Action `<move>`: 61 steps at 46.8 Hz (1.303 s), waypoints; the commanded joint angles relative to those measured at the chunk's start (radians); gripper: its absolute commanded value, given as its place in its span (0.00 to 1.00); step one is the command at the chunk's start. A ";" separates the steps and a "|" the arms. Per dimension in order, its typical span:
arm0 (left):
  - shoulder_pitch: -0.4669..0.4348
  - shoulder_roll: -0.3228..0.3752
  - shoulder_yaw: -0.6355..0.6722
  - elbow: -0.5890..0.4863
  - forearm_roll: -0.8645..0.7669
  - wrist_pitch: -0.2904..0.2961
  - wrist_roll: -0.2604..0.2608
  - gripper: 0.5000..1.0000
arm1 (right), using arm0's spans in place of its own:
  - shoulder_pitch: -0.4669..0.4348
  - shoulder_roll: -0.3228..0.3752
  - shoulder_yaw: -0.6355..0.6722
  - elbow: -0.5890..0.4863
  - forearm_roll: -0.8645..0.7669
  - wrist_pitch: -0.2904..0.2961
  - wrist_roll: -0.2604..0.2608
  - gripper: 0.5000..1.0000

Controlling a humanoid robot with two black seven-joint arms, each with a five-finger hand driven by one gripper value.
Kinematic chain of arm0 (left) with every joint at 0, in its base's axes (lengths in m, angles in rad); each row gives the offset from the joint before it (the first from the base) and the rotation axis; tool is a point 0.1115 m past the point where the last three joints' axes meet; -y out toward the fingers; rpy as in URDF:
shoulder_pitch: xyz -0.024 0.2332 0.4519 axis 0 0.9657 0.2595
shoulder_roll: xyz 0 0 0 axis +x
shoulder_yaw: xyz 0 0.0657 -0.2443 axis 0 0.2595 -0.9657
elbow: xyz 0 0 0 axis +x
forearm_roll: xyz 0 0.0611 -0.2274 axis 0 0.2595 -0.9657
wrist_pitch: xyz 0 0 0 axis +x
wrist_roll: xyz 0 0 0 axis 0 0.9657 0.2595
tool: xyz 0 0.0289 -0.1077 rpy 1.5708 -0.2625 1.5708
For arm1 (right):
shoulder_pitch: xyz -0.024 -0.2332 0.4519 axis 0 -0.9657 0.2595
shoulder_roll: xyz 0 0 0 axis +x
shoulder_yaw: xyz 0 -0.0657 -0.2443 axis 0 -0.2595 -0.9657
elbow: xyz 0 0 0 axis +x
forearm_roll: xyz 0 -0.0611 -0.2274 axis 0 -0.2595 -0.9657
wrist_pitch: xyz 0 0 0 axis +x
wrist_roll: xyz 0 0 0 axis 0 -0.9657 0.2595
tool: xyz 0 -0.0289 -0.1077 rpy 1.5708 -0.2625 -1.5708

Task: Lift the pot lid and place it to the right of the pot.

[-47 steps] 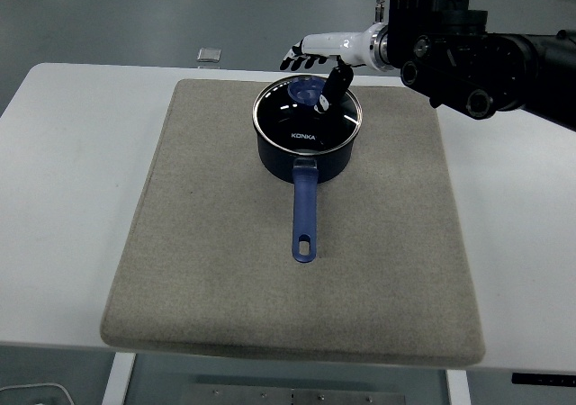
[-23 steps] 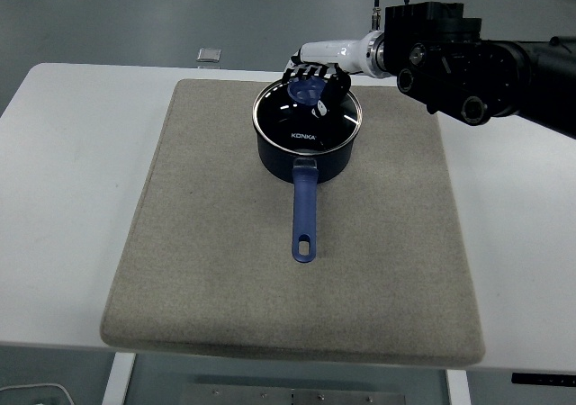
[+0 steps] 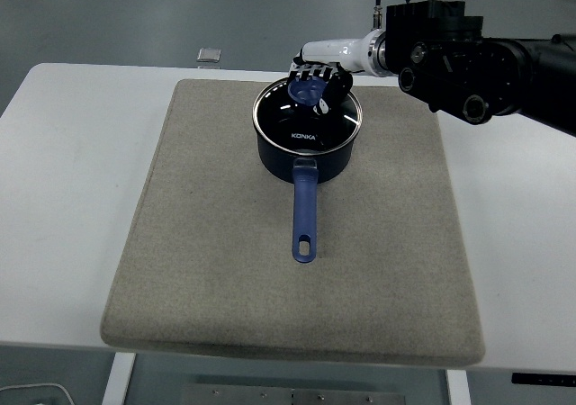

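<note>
Now the right hand (image 3: 317,79) has closed its fingers around the blue knob (image 3: 306,90) of the glass lid (image 3: 308,115), still seated on the saucepan (image 3: 306,153) at the mat's back edge, so lifting looks next.

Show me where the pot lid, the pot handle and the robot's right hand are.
pot lid (image 3: 297,120), head view, on the glass left of the knob
pot handle (image 3: 304,209), head view, middle of the blue handle
right hand (image 3: 317,79), head view, fingers around the lid knob

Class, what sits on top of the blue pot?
A glass lid covers the pot; the right robot hand is closed around its blue knob. Reflections hide the pot's inside.
</note>
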 commanded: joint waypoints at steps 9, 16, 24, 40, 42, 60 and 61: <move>0.000 0.000 0.000 0.000 0.000 0.000 0.000 1.00 | 0.003 -0.001 -0.001 0.000 -0.011 0.001 0.001 0.23; 0.000 0.000 0.000 0.000 0.000 0.000 0.000 1.00 | 0.008 -0.001 -0.001 0.000 -0.010 0.005 0.001 0.14; 0.000 0.000 0.000 0.000 0.000 0.000 0.000 1.00 | 0.011 -0.004 -0.011 0.000 -0.010 0.009 0.001 0.01; 0.000 0.000 0.000 0.000 0.000 0.000 0.000 1.00 | 0.035 -0.013 -0.023 0.002 -0.010 0.012 0.001 0.00; 0.000 0.000 0.000 0.000 0.000 0.000 0.000 1.00 | 0.044 -0.013 -0.023 0.002 -0.008 0.012 0.001 0.00; 0.000 0.000 0.000 0.000 0.000 0.000 0.000 1.00 | 0.109 -0.113 -0.074 0.017 -0.006 0.041 0.004 0.00; 0.000 0.000 0.000 0.000 0.000 0.000 0.000 1.00 | 0.109 -0.122 -0.075 0.017 -0.006 0.046 0.004 0.00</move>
